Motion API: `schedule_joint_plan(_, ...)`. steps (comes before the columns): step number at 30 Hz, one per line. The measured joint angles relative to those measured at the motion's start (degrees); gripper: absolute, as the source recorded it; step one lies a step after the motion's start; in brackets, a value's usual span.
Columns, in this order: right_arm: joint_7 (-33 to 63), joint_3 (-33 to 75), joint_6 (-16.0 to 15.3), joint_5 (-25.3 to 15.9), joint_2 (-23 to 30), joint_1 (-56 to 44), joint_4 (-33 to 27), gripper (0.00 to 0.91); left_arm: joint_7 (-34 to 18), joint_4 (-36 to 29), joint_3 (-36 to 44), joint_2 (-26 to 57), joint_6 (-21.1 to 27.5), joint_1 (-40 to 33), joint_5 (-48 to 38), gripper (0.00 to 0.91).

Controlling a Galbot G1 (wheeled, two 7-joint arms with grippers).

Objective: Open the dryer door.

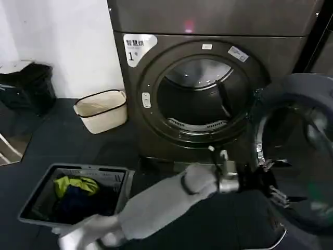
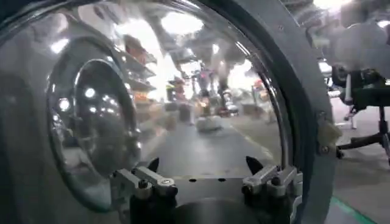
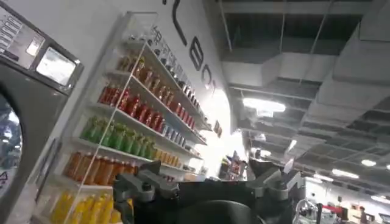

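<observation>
The dryer door (image 1: pixel 294 86) stands swung wide open to the right of the dark grey machine with the white "1" label (image 1: pixel 136 48), so the drum opening (image 1: pixel 200 99) is bare. My left arm reaches across from the lower left. Its gripper (image 1: pixel 277 180) is right at the door's inner side, open, with nothing between the fingers. In the left wrist view the open left gripper (image 2: pixel 202 163) faces the door's curved glass (image 2: pixel 183 91) and grey rim (image 2: pixel 297 79) at very close range. The right gripper (image 3: pixel 207 165) is open, holds nothing, and points up and away.
A grey laundry basket (image 1: pixel 36 194) with green and dark clothes sits on the floor at the lower left. A cream fabric bin (image 1: pixel 101 110) stands left of the machine and a dark bin (image 1: pixel 26 86) farther left. Drink shelves (image 3: pixel 140 115) show in the right wrist view.
</observation>
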Motion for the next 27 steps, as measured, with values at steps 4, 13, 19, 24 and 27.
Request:
schedule_joint_plan(4,1.24,0.97,0.15,-0.83,-0.12,-0.15,-0.83,0.907,-0.45,3.34,0.24,-2.36,-0.59,-1.22,1.15,0.907)
schedule_joint_plan(13,2.71,4.50,-0.11,-3.71,-0.72,-1.21,-3.34,0.907,-1.97,11.63,0.49,-2.32,-2.50,-3.99,2.56,0.907)
schedule_joint_plan(19,2.42,5.61,-0.11,-3.59,-0.71,-1.48,-3.40,0.907,-2.41,14.54,0.89,-2.33,-2.68,-4.90,1.75,0.907)
schedule_joint_plan(24,2.25,5.23,-0.10,-3.50,-0.59,-1.31,-2.93,0.907,-2.67,14.66,0.42,-2.33,-4.07,-4.67,2.00,0.907)
schedule_joint_plan(27,1.66,5.09,0.07,-3.33,-0.58,-1.46,-2.83,0.907,-2.39,13.99,0.16,-2.33,-5.68,-4.45,1.29,0.907)
